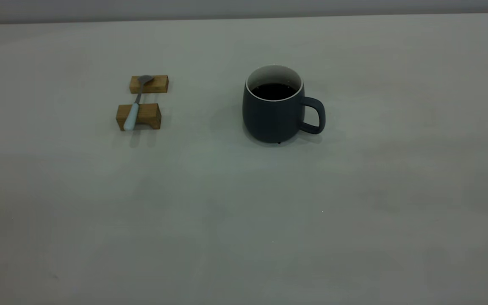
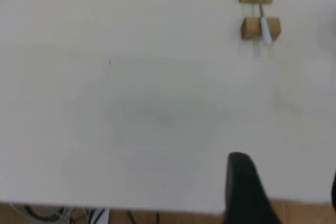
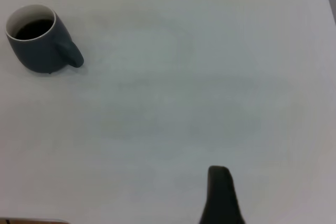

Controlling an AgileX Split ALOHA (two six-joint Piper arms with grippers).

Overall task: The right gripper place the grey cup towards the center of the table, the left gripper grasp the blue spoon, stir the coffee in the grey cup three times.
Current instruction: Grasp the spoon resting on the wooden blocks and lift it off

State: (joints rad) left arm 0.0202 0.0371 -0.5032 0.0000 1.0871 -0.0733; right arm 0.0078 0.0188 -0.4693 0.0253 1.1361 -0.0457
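left wrist view: end effector (image 2: pixel 283 192) high over table (image 2: pixel 131 103)

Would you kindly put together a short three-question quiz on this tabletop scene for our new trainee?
1. True or false: the blue spoon lies across two wooden blocks.
2. In the exterior view, which way does the handle of the grey cup point? A) left B) right C) toward the camera
3. Fill in: the cup holds dark ____.

Key: 1 true. 2 B. 3 coffee. Neither gripper touches anything on the table.
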